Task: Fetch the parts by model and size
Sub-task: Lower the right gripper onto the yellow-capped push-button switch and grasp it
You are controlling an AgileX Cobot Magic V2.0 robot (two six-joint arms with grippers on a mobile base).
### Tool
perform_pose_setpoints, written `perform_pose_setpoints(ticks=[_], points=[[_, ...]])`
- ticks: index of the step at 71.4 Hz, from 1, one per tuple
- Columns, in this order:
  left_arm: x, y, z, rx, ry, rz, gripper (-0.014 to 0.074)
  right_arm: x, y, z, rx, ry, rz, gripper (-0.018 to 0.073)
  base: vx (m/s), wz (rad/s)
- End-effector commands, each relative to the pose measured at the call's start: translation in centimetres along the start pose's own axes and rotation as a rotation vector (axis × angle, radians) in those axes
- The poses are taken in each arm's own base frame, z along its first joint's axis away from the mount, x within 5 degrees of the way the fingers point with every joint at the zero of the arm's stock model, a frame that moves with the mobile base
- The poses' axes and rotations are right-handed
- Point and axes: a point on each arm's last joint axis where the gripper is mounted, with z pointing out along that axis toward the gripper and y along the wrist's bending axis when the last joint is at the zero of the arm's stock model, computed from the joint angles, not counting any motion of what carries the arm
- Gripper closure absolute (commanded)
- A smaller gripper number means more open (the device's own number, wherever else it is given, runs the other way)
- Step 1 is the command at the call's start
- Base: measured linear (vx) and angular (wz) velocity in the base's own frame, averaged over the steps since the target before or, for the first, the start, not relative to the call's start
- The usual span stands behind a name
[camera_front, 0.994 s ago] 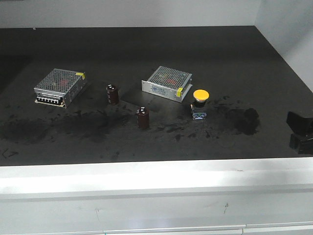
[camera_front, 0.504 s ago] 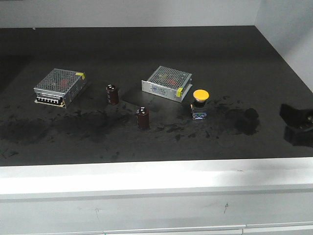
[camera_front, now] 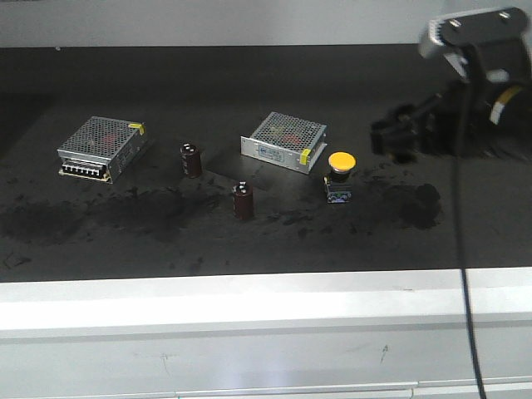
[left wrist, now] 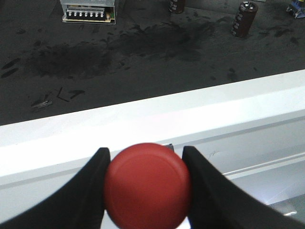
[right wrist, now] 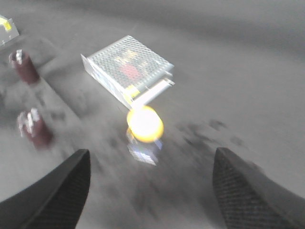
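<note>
Two switches are wanted: the red-capped push-button (left wrist: pixel 147 188) sits clamped in the left tool (left wrist: pixel 145 160), while the yellow-capped push-button (right wrist: pixel 145 125) stands on the surface (right wrist: pixel 238 71) just ahead of the right tool (right wrist: pixel 151 160), whose fingers are apart and, I judge, must next descend around it and close.

black right arm (camera_front: pixel 453 116) with a silver screwed bracket (camera_front: pixel 465 33), yellow label (camera_front: pixel 499 94) and thin black cable (camera_front: pixel 462 249).

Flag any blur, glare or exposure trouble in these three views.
Right wrist view: motion blur throughout, and the yellow button is blown out to a glowing blob. Left wrist view: sharp, with the red button in the left pincer filling the foreground. Front view: dim black table, bright white ledge.
</note>
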Motion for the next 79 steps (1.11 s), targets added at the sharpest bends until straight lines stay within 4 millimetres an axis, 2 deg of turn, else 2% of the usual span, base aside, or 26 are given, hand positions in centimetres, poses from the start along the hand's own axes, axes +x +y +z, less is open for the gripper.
perform_pose_setpoints(ticks=[1, 20, 33, 52, 79], points=[[-1.2, -0.2, -0.4, 0.016, -0.083, 0.001, 0.0603, -3.0, 0.1, 0.9, 0.000, -0.038, 0.057, 0.0041, 0.00, 0.00], [-1.2, -0.2, -0.4, 0.016, -0.084, 0.001, 0.0603, -5.9, 0.2, 6.7, 0.014, 0.123, 0.095, 0.0041, 0.00, 0.00], [-1.2, -0.2, -0.4, 0.016, -0.084, 0.001, 0.0603, -6.3, 0.2, 9.4, 0.020, 0.185, 0.100, 0.0041, 0.00, 0.00], [-1.2, -0.2, -0.4, 0.016, -0.084, 0.001, 0.0603, -4.8, 0.3, 12.4, 0.027, 0.267, 0.106, 0.0041, 0.00, 0.00], [-1.2, -0.2, -0.4, 0.016, -0.084, 0.001, 0.0603, -3.1, 0.3, 15.3, 0.042, 0.336, 0.161, 0.0060, 0.00, 0.00]])
